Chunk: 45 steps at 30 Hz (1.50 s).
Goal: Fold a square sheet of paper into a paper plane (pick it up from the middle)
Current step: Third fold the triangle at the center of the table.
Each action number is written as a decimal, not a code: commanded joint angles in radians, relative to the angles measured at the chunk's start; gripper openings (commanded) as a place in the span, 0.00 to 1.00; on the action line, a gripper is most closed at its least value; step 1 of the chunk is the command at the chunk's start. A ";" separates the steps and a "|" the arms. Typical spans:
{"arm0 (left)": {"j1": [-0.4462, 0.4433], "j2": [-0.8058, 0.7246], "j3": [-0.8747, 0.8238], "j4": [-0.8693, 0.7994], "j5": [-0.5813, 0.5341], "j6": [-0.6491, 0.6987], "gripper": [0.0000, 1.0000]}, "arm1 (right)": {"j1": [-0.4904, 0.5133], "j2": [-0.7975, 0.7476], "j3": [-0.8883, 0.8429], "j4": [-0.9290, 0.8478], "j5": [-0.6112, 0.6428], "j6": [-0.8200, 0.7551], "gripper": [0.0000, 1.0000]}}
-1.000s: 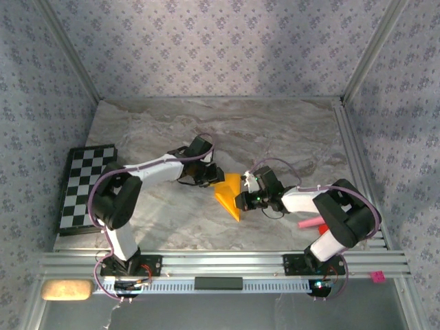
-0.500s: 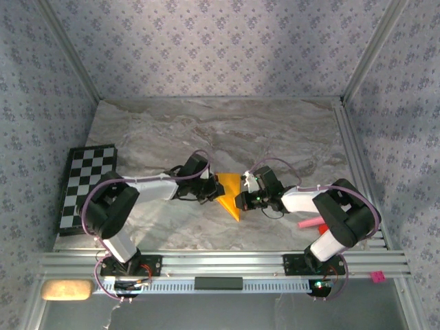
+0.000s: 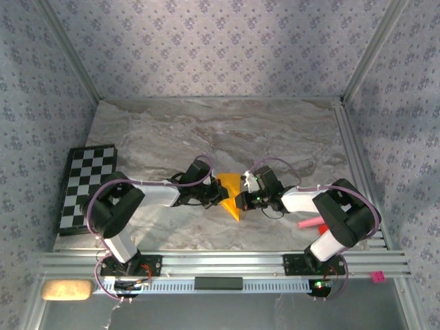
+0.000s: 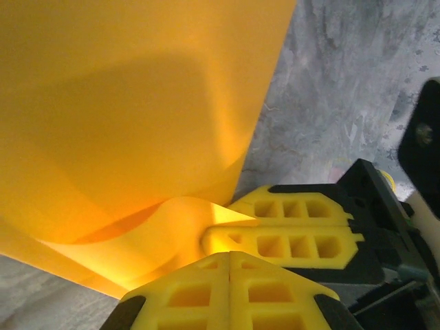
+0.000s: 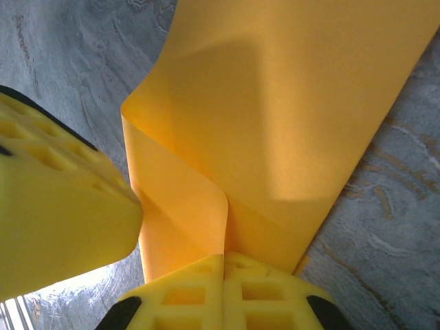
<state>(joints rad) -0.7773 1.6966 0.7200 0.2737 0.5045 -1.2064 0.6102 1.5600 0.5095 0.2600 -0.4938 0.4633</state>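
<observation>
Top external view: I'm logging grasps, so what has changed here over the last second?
The left gripper moved nearer and slightly right, up against the orange paper, and closed on its left edge. The right gripper stayed shut on the paper's right side. The paper, the chequered board and the pink stick kept their places.

Floral-papered walls (bluish-grey) enclose a marbled tabletop.
</observation>
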 commanded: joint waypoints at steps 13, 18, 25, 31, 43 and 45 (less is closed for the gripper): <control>-0.010 0.065 -0.031 -0.049 -0.085 0.060 0.04 | 0.002 0.017 0.012 -0.049 0.018 -0.006 0.05; -0.013 0.081 -0.034 -0.057 -0.098 0.060 0.04 | 0.003 0.010 0.018 -0.050 0.014 -0.002 0.05; -0.014 0.075 -0.028 -0.090 -0.109 0.076 0.04 | 0.000 -0.075 0.037 -0.084 0.007 0.033 0.18; -0.016 0.078 -0.019 -0.096 -0.107 0.079 0.04 | -0.032 -0.235 0.036 -0.225 0.076 0.063 0.37; -0.019 0.081 -0.006 -0.110 -0.107 0.087 0.04 | 0.086 -0.195 0.050 -0.217 -0.056 0.152 0.15; -0.020 0.081 -0.006 -0.111 -0.107 0.088 0.04 | 0.113 -0.165 0.075 -0.233 -0.045 0.148 0.10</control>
<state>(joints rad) -0.7876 1.7432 0.7128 0.2478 0.4332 -1.1408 0.6991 1.3640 0.5388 0.0723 -0.5217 0.5987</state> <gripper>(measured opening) 0.063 0.113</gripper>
